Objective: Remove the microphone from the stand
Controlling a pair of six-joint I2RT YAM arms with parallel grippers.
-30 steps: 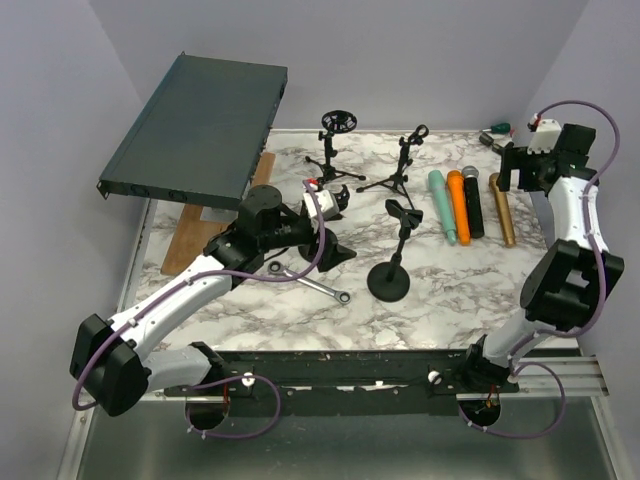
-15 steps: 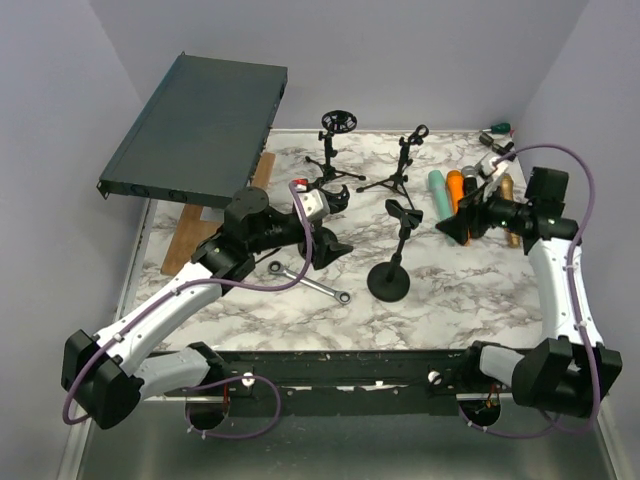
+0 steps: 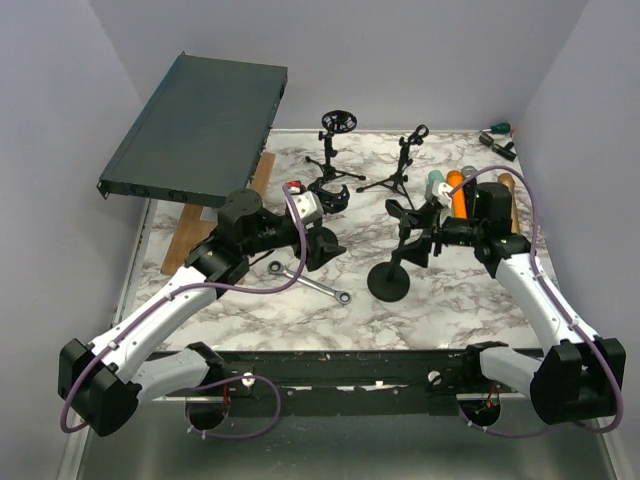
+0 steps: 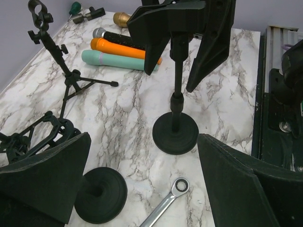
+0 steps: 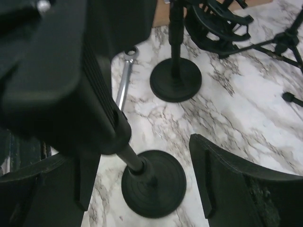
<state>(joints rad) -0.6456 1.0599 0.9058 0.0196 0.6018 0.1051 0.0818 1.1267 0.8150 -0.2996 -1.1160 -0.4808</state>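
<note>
Right gripper point(image 4: 171, 71) is spread, one finger on each side of the top of the stand point(image 4: 176, 109), with no contact that I can see; I read it as placed for a grasp, not gripping. Left gripper point(image 3: 325, 243) is also wide apart and holds nothing. It hangs well above the table point(image 3: 470, 290) near a second stand point(image 4: 101, 194) and a wrench point(image 4: 165, 203), well clear of the work. Target location: uncertain. The right wrist view shows a black ribbed holder point(image 5: 80, 109) tilted on top of the pole, between my fingers. I cannot tell from any view whether a mic sits in it or whether that body is the mic itself. The only mics I can identify for sure are the loose mics point(image 4: 118, 47) lying side by side on the table beyond the stand. Step in hand, as I judge it: the fingers are in position, the grasp is pending, nothing is lifted. The next move calls for closing on the pole, just below the black holder. Risk: the round base is unheld, so a sideways tug could tip the stand; the left arm could pin the base first.
</note>
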